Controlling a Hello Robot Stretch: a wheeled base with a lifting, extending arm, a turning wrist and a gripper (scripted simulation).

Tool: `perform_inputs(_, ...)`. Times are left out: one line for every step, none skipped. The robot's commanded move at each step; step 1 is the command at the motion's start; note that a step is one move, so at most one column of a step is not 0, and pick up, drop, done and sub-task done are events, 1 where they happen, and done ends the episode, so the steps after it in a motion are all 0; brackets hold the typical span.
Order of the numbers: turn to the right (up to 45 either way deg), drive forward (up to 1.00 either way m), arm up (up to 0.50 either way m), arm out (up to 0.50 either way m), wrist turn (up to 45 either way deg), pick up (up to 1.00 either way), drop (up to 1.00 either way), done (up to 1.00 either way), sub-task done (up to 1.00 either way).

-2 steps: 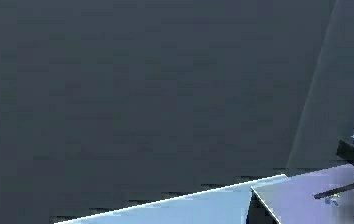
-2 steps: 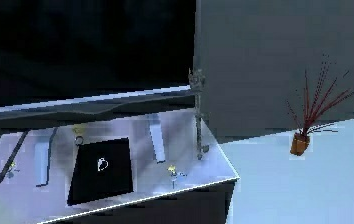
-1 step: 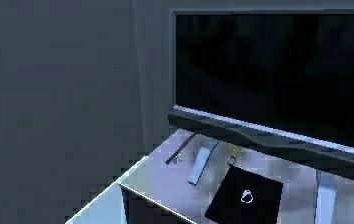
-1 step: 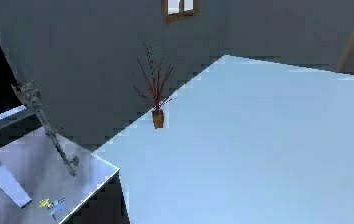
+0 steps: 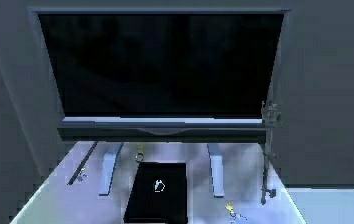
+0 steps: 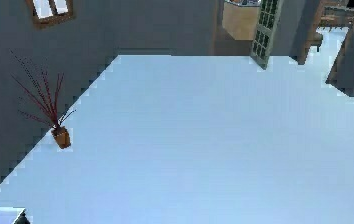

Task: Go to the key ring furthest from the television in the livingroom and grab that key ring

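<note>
Because the robot stands close in front of the television (image 5: 160, 65), the main risk is that it takes the wrong key ring. On the pale table (image 5: 55, 195) under the screen lie several small things: a yellowish blob (image 5: 140, 156) just beside the television's base, a second yellowish blob (image 5: 231, 210) nearer to the table's front edge at the forward view's right, and a small pale ring (image 5: 160, 183) on a black slab (image 5: 150, 205) in the middle. They are too small to name with certainty. I judge that the key rings are among them, and that the second yellowish blob, which lies well apart from the screen, is the likelier target. Another key ring elsewhere in the room could be even farther away, and then this table would be the wrong place. A second risk is the thin pole (image 5: 269, 140) that stands upright at the table's right side, near that blob: an arm reaching there could knock it over. The arm side looks onto bare floor (image 6: 205, 140) and a potted plant (image 6: 59, 132), so the base must first turn, and a careless turn could bump the table. The gripper's state I cannot tell.
</note>
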Motion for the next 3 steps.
perform_inputs(0.0, 0.20, 0.00, 0.00, 0.0, 0.00, 0.00, 0.00, 0.00)
perform_inputs(-45.0, 0.00, 0.00, 0.00, 0.0, 0.00, 0.00, 0.00, 0.00)
perform_inputs(-15.0, 0.00, 0.00, 0.00, 0.0, 0.00, 0.00, 0.00, 0.00)
